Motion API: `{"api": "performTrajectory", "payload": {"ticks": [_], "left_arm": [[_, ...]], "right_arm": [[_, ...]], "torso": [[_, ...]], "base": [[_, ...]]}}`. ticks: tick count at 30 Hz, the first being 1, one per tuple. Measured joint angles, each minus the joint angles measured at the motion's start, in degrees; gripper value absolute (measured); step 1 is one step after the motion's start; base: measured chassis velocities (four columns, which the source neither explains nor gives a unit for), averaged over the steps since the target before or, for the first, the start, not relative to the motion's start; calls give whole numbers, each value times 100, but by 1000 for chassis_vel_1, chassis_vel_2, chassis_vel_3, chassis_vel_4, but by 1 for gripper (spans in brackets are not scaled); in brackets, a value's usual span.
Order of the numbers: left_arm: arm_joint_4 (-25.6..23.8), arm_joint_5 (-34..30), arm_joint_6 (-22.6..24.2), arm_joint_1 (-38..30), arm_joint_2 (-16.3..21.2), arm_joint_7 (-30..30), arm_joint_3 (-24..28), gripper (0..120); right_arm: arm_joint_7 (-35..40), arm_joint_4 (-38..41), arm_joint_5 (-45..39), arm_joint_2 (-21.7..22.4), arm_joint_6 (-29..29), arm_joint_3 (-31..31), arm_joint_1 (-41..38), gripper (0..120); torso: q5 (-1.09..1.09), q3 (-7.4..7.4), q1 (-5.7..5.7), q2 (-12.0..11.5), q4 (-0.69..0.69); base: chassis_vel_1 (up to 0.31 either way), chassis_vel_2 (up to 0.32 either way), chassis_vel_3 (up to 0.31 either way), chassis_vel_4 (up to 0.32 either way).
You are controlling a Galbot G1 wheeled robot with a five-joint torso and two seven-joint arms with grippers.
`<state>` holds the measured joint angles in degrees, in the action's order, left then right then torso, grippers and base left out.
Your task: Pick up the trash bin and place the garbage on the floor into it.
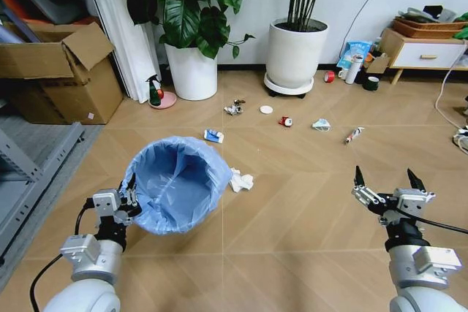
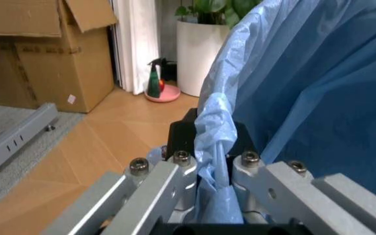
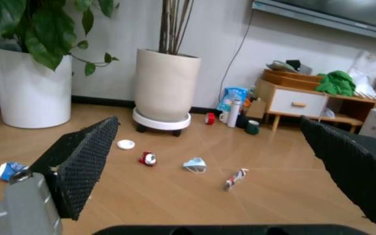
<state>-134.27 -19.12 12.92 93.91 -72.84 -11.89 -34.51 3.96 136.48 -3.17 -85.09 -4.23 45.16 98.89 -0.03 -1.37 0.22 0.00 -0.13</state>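
On chevron-plank floor [image 1: 307,217], left claw [image 1: 129,193] pinches crinkly-bagged round trash bin [image 1: 178,184].

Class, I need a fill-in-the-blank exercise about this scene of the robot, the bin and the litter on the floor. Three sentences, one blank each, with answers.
1. The left gripper is shut on the rim of the ____ bag lining the bin.
2. The right gripper is ____ and holds nothing.
3. The crumpled tissue lies on the ____ beside the bin.

Answers: blue; open; floor
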Motion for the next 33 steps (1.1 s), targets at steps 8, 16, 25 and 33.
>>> {"api": "performTrajectory", "payload": {"ticks": [8,16,25,33], "left_arm": [[-7,31,-24,37,-13,12,22,1],[-23,36,-25,36,-2,11,26,1],[-22,53,-26,39,-8,6,26,1],[14,61,-27,14,-25,2,29,1]], "right_arm": [[-1,-18,7,-1,5,6,0,100],[-1,-102,9,16,25,-4,-41,100],[-5,-205,18,25,67,-24,-71,100],[-48,-270,24,47,75,-48,-96,100]], "torso": [[-3,0,0,0,0],[-3,0,0,0,0],[1,0,0,0,0],[0,0,0,0,0]], "base": [[-107,213,105,-206],[-103,212,108,-219],[-103,236,112,-221],[-114,243,111,-237]]}}
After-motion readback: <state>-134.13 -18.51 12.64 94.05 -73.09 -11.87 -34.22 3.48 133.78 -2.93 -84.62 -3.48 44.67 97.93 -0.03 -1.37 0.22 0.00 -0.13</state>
